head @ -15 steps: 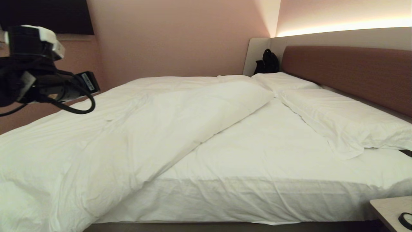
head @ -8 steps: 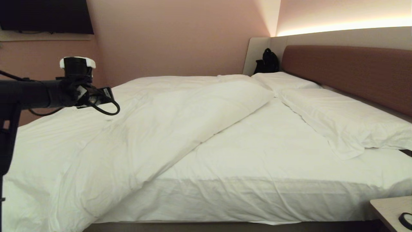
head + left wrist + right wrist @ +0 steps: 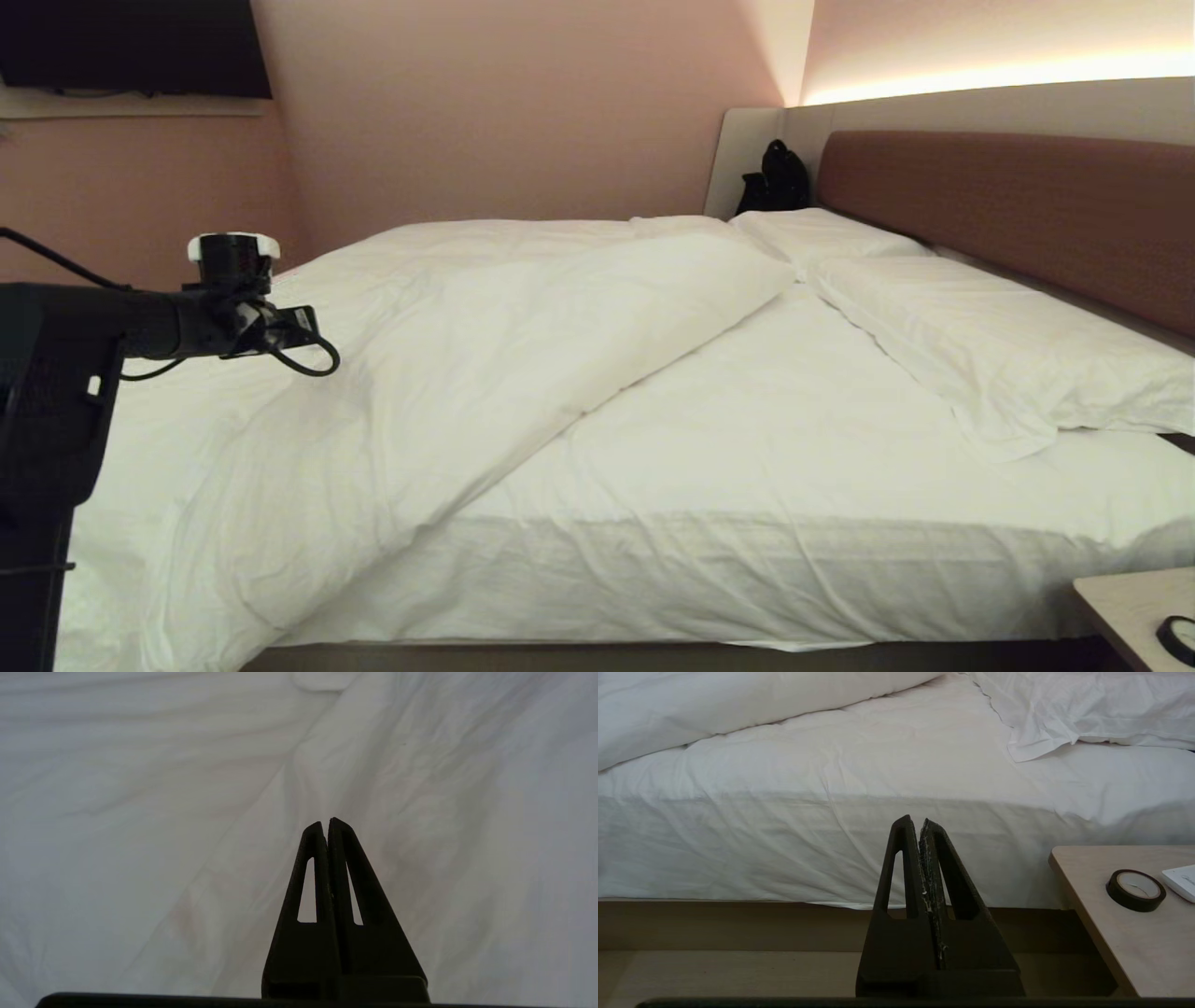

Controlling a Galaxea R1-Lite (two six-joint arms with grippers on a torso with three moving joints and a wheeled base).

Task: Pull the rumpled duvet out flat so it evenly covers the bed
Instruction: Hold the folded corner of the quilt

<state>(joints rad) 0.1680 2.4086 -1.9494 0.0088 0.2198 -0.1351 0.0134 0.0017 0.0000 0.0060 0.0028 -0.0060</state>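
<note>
The left end effector (image 3: 325,823) (fingers pressed together, empty) hovers over the duvet (image 3: 392,373) at nine o'clock of the bed (image 3: 747,448).

matt wrinkled cloth duvet (image 3: 448,373); smooth pale wood table (image 3: 1120,933).

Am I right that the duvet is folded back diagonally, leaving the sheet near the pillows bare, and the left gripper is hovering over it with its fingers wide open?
Not quite. The left gripper is shut, fingers pressed together, as the left wrist view shows. The rest holds: the duvet lies folded back diagonally, leaving the sheet near the pillows bare, and the gripper hovers over it.
</note>
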